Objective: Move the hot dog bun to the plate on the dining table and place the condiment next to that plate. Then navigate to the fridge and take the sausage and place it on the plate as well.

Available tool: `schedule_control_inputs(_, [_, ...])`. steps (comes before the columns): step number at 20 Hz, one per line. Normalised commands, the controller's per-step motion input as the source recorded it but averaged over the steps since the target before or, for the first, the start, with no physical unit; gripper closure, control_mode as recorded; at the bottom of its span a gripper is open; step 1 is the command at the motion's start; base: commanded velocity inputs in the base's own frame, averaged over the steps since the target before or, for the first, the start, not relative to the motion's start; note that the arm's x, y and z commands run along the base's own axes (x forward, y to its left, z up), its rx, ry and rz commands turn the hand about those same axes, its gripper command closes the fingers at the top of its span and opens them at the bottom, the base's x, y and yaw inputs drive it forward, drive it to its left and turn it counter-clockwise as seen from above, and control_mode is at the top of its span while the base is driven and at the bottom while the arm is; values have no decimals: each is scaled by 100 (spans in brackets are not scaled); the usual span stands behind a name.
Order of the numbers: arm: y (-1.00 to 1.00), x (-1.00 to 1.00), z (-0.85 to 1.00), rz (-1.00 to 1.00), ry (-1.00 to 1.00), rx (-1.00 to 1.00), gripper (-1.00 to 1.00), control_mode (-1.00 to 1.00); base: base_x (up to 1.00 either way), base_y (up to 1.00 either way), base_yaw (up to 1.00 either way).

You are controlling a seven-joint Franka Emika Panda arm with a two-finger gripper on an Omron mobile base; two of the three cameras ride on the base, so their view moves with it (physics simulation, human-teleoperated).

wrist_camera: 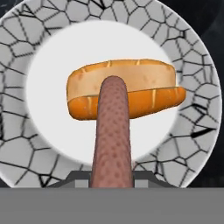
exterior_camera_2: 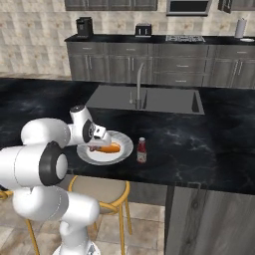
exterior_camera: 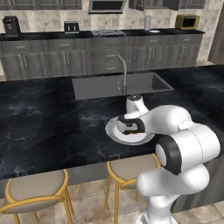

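Observation:
My gripper (wrist_camera: 111, 181) is shut on the sausage (wrist_camera: 113, 131), a reddish-brown stick that points out over the plate (wrist_camera: 192, 122). Below its far end the orange-tan hot dog bun (wrist_camera: 144, 83) lies in the plate's white centre. From the right base view the gripper (exterior_camera_2: 97, 142) hovers low over the plate (exterior_camera_2: 124, 139), the bun (exterior_camera_2: 110, 147) just right of it. The red condiment (exterior_camera_2: 142, 150) stands upright beside the plate's right rim on the dining table (exterior_camera_2: 199, 144). From the left the hand (exterior_camera: 130, 127) covers only the back part of the plate (exterior_camera: 114, 133).
The built-in sink (exterior_camera: 109, 85) and its faucet (exterior_camera: 124, 72) lie just behind the plate. Stools (exterior_camera: 37, 192) (exterior_camera_2: 99, 191) stand under the table's near edge. A back counter with appliances runs along the far wall.

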Motion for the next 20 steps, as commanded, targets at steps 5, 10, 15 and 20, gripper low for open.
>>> schedule_control_inputs(5, [0, 8, -22, 0, 0, 0, 100, -100, 0, 0, 0])
schedule_control_inputs(10, [-1, 2, -24, 0, 0, 0, 100, -100, 0, 0, 0])
schedule_control_inputs(15, [-5, -3, -25, 0, 0, 0, -100, -100, 0, 0, 0])
schedule_control_inputs(20, [-12, -5, -12, 0, 0, 0, -100, -100, 0, 0, 0])
